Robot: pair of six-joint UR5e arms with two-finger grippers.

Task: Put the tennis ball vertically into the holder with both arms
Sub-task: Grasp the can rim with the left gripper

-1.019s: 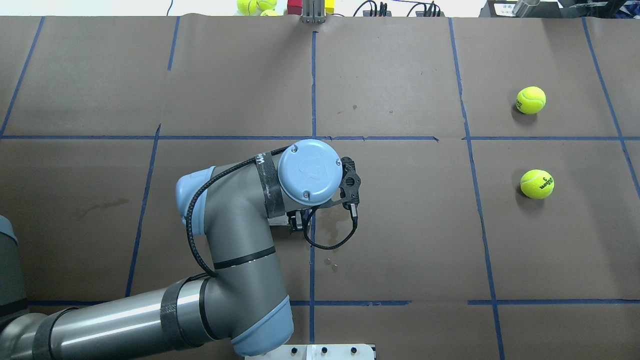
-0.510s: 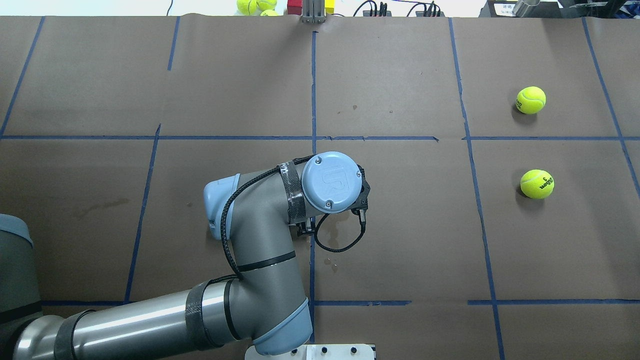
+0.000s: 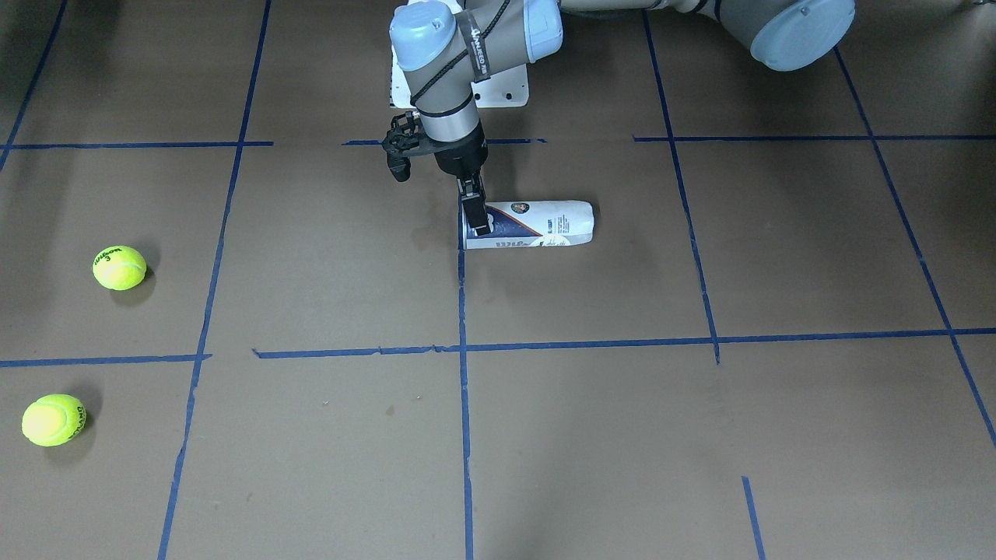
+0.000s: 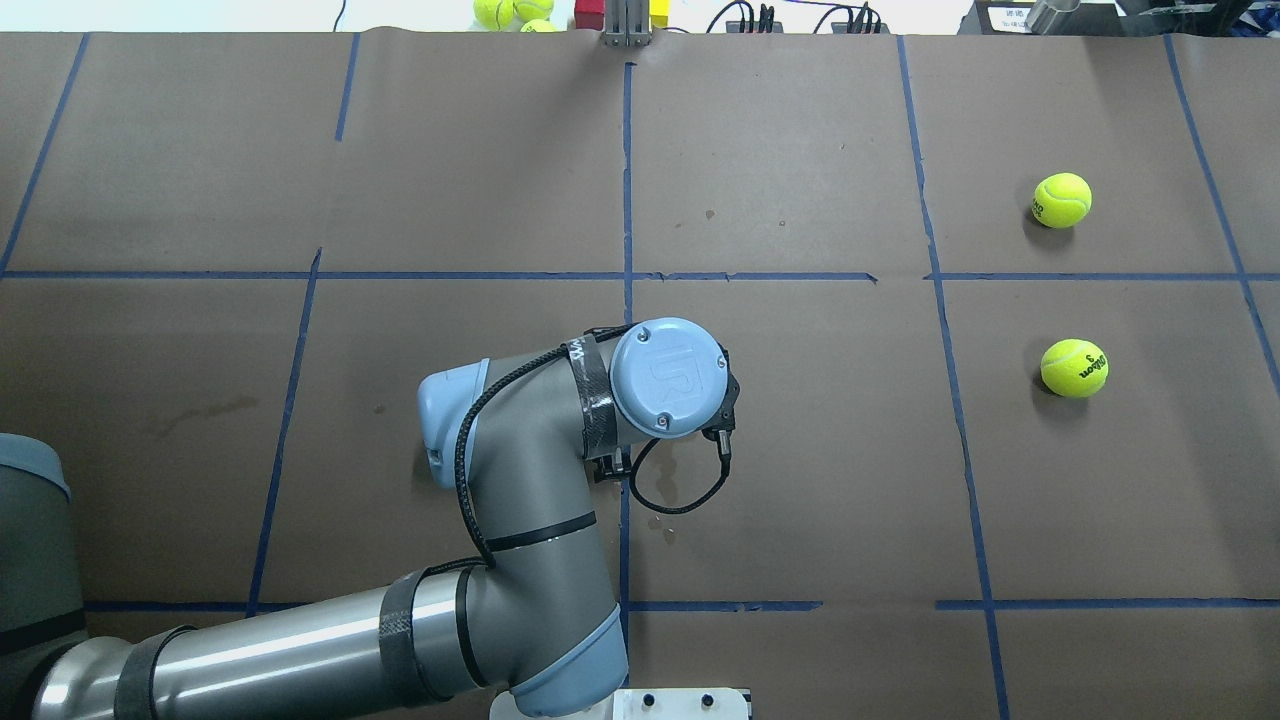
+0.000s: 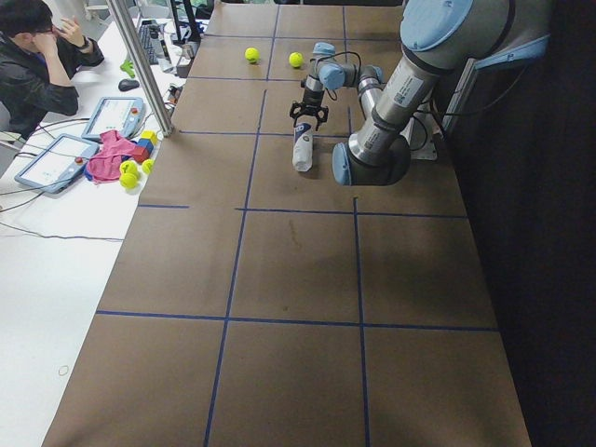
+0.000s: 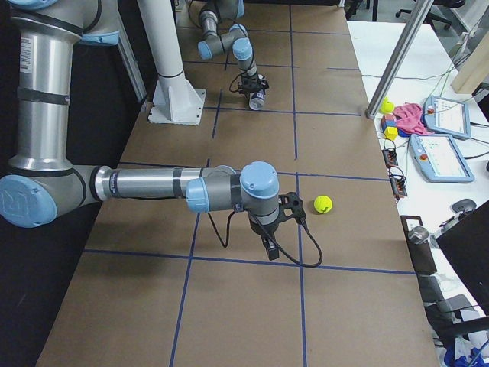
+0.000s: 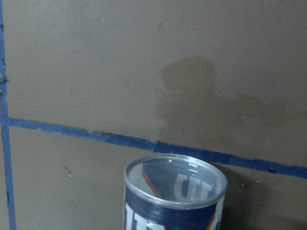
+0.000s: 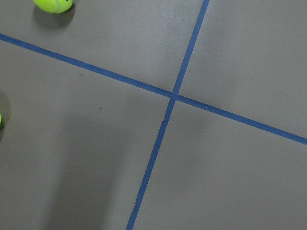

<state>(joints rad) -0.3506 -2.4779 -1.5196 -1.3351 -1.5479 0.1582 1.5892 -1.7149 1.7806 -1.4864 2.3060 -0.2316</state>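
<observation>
The holder (image 3: 537, 225), a clear can with a white and navy label, lies on its side at mid-table. Its open mouth faces the left wrist view (image 7: 175, 191). In the overhead view my left arm (image 4: 520, 500) hides it. My left gripper (image 3: 476, 214) points down at the can's mouth end, and its jaws look open across the can. Two tennis balls (image 4: 1062, 200) (image 4: 1074, 368) lie far off on the right side. My right gripper (image 6: 269, 246) shows only in the exterior right view, near one ball (image 6: 323, 203). It is open.
A white pedestal base (image 6: 177, 103) stands at the robot's side of the table. Spare balls (image 4: 510, 12) and blocks lie beyond the far edge. An operator (image 5: 37, 56), tablets and a metal post (image 5: 140, 65) are along that side. Blue tape lines grid the brown table.
My left arm has come down closer to the table. Its wrist now sits over the can's mouth end. The balls have not moved.
</observation>
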